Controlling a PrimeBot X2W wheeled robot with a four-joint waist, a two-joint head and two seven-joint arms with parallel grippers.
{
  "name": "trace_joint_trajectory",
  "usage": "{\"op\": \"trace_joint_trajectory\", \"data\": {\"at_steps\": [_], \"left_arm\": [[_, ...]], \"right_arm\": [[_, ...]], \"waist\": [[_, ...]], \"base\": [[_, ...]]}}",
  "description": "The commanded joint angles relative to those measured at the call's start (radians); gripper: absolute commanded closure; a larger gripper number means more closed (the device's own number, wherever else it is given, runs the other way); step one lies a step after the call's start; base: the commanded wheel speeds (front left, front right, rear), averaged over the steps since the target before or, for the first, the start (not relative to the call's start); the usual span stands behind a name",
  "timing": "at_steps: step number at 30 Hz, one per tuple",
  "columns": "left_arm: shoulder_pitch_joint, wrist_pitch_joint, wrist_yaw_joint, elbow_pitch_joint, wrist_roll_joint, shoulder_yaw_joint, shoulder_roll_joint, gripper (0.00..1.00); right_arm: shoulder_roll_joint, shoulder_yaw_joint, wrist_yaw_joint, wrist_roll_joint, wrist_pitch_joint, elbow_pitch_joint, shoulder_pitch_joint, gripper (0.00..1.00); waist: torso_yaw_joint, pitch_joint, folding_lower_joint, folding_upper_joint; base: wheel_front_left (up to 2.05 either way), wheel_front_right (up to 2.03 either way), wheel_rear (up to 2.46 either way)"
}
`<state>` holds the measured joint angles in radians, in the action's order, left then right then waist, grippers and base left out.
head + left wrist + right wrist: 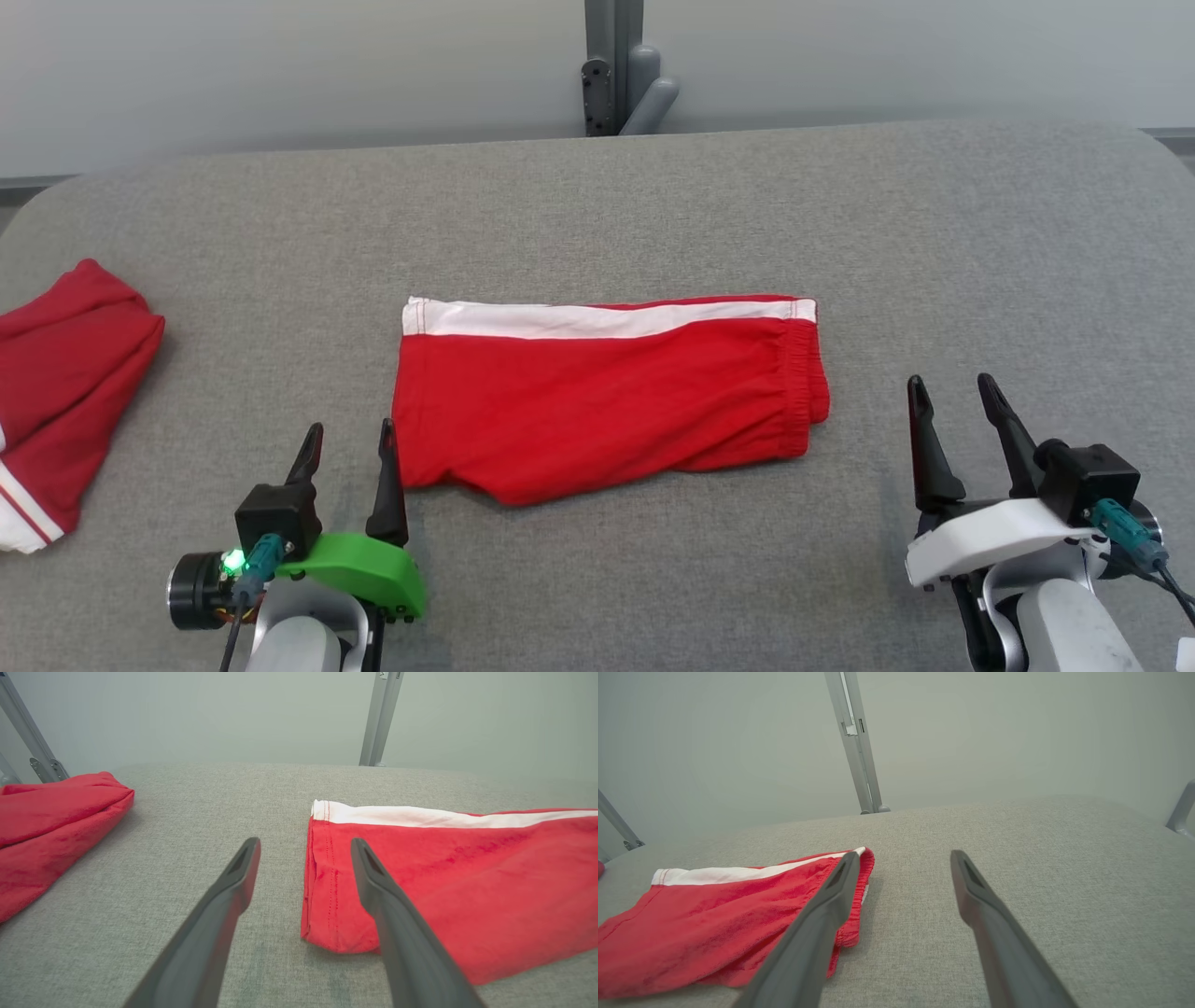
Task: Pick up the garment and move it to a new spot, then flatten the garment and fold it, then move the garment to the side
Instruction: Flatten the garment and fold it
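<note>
The garment (607,397) is a pair of red shorts with a white side stripe, lying folded flat in the middle of the grey table (653,205). My left gripper (350,443) stands open just off its lower left corner, empty. In the left wrist view the garment's hem (322,882) lies ahead of the two fingers, seen in the gap between them, with the gripper (303,847) open short of it. My right gripper (952,387) is open and empty to the right of the waistband. The right wrist view shows the waistband end (738,919) to the left of the open gripper (903,858).
A second red garment (65,392) with white trim lies bunched at the table's left edge, also seen as a red heap (51,821) in the left wrist view. A grey metal post (611,65) rises behind the table's far edge.
</note>
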<state>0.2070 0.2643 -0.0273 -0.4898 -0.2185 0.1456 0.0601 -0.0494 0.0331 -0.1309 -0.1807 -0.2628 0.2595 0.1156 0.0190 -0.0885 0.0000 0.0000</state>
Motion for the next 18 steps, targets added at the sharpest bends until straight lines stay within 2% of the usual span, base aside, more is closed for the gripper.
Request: {"op": "trace_joint_trajectory", "data": {"at_steps": [1,9,14,18], "left_arm": [[-0.013,0.0,0.006,0.015,0.014,-0.005,0.001,0.0],[-0.02,0.0,0.031,0.053,0.032,0.007,-0.008,0.0],[-0.013,0.0,0.024,0.052,-0.003,0.035,-0.008,0.0],[0.0,0.0,0.018,0.05,-0.012,0.046,-0.009,0.0]], "right_arm": [[-0.003,0.0,0.0,0.011,-0.003,0.003,0.023,0.0],[-0.005,-0.005,0.001,0.035,-0.003,0.054,0.082,0.0],[-0.005,-0.012,0.001,0.015,-0.003,0.158,0.141,0.0],[-0.004,-0.019,0.0,-0.009,-0.003,0.299,0.199,0.0]], "waist": [[0.028,-0.026,0.0,0.0],[0.111,-0.089,0.0,0.0],[0.141,-0.111,0.0,0.0],[0.154,-0.127,0.0,0.0]], "base": [[0.0,0.0,0.0],[0.0,0.0,0.0],[0.0,0.0,0.0],[0.0,0.0,0.0]]}}
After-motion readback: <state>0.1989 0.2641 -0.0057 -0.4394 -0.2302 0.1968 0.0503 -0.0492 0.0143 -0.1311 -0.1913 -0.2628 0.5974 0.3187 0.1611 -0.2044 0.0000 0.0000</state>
